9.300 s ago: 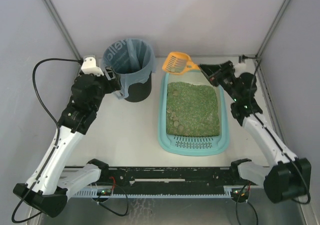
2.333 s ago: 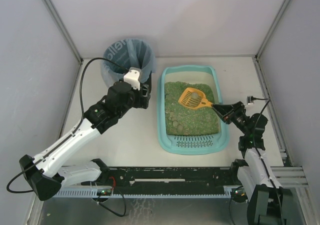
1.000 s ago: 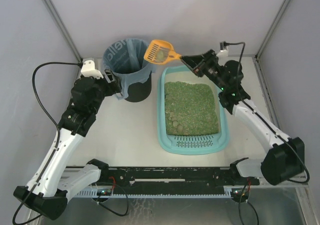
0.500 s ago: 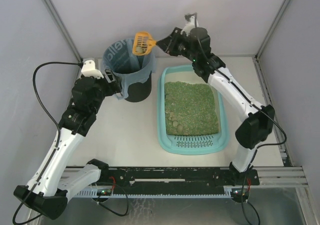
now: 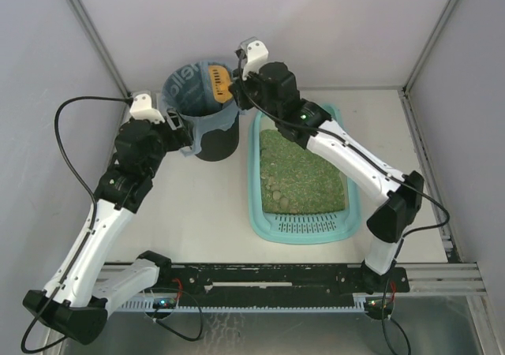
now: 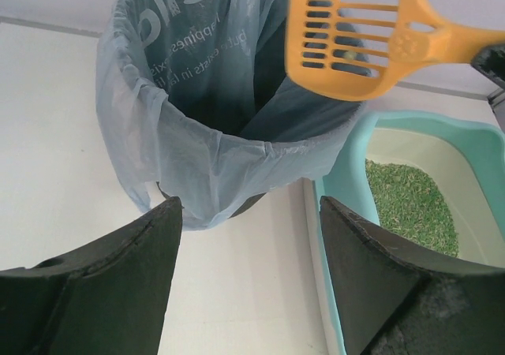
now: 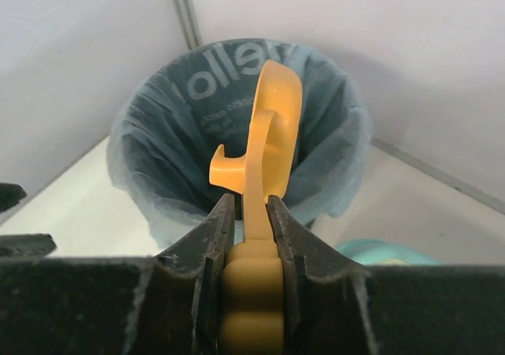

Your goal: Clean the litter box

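Right pincer [image 7: 251, 207] gripping scoop [image 5: 218, 83], litter box [image 5: 308, 226] nearer, apart

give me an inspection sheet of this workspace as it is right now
surface: pale table, bare where it shows
job's things: litter box flat on the table, green litter inside, a few clumps toward its left side; orange scoop held over the bin, which is lined with a blue bag
clutter: nothing seen
grippers: right gripper shut on the scoop's handle; left gripper open beside the bin, holding nothing
cables: black cable looping free off the left arm
surroundings: plain walls, metal posts in the corners
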Controlling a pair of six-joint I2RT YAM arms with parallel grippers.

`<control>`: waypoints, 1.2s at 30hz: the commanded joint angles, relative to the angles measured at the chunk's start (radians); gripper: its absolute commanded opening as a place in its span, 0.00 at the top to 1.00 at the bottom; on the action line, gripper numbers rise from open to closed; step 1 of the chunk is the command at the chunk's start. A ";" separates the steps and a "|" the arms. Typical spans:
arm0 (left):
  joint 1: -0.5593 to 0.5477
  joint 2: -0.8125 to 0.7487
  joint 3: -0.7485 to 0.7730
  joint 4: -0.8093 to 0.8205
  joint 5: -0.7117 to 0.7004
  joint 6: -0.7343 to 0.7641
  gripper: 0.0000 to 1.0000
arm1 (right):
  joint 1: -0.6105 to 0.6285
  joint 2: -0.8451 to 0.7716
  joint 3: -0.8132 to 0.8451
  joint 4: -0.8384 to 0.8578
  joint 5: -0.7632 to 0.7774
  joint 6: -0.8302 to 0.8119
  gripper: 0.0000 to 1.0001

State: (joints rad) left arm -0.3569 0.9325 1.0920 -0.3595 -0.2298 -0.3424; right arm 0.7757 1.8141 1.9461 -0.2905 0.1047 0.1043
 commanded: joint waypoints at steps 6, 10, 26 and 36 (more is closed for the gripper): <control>0.008 0.036 -0.003 0.029 0.057 -0.020 0.26 | -0.006 -0.390 -0.362 0.296 0.054 -0.098 1.00; 0.007 0.062 0.004 0.027 0.113 -0.042 0.26 | -0.006 -0.572 -0.550 0.340 0.112 -0.083 1.00; -0.310 0.163 0.029 -0.018 -0.036 0.049 0.27 | -0.309 -0.954 -0.926 -0.029 0.065 0.235 1.00; -0.476 0.203 0.034 -0.032 -0.118 0.096 0.28 | -0.314 -0.827 -0.851 -0.352 0.050 0.154 1.00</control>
State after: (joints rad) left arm -0.8314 1.1534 1.0924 -0.4129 -0.2920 -0.2768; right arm 0.4294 0.9352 1.0225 -0.4805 0.1329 0.2882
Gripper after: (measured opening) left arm 0.723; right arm 0.196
